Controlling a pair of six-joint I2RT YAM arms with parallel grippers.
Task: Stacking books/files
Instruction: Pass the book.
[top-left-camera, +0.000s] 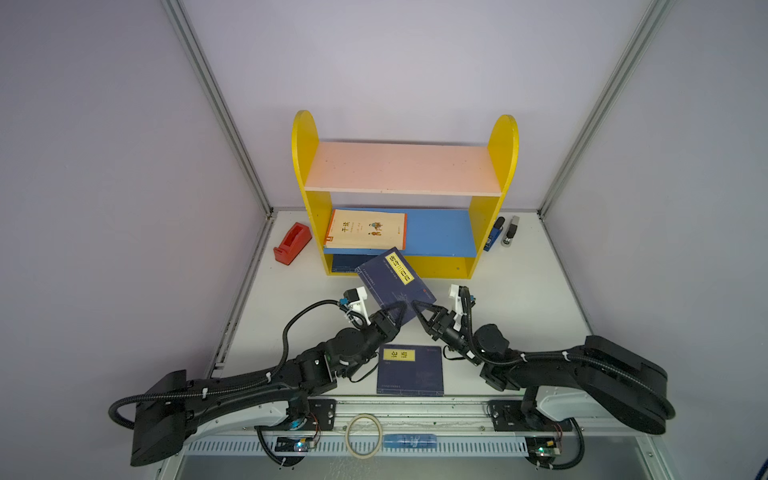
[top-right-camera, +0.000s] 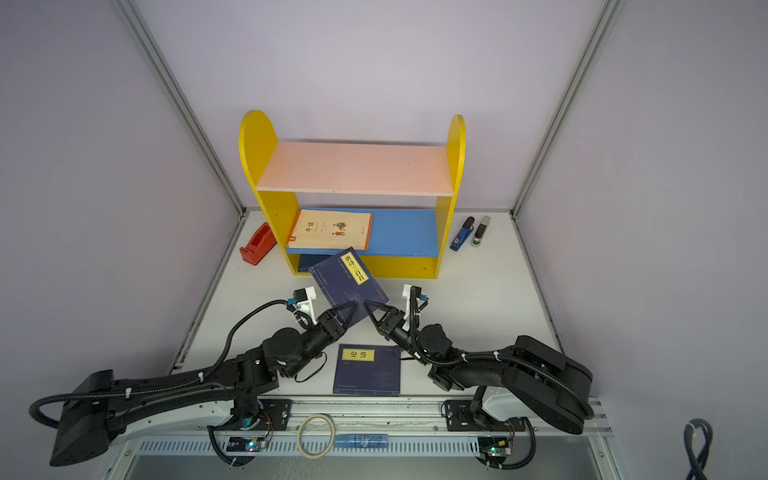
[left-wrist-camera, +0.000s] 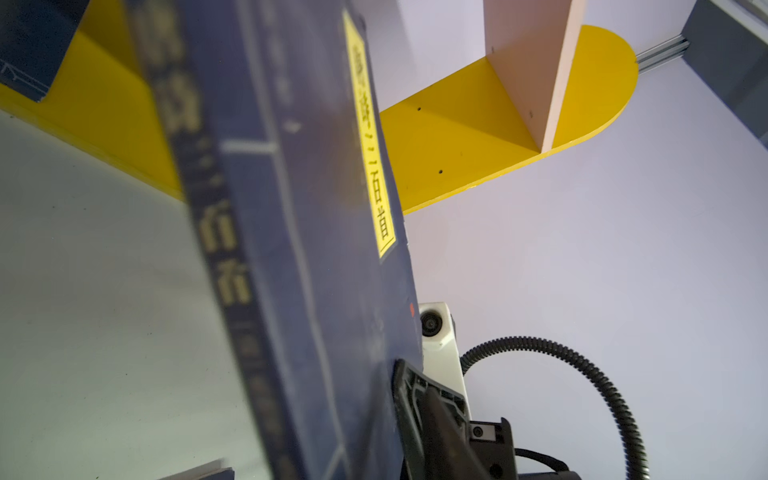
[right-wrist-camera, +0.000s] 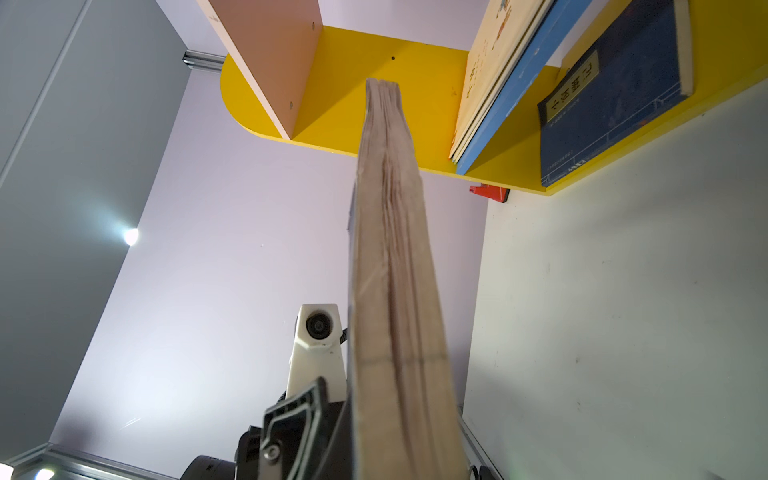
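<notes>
Frame centre: right gripper clamps book corner; left gripper open or clamped, cannot tell. If you free left, book may swing, slip, clip shelf.

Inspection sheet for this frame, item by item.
Surface: white table, no spills seen.
Job's things: held navy book in the air before the shelf; flat navy book on table; cream books on blue board; shelved navy book in bottom compartment.
Clutter: red tape dispenser, blue stapler, grey stapler beside shelf.
Grippers: right gripper shut on held navy book; left gripper at its corner, grip unclear.
Cables: arm conduit loops free.
Surroundings: lilac walls, aluminium posts.
</notes>
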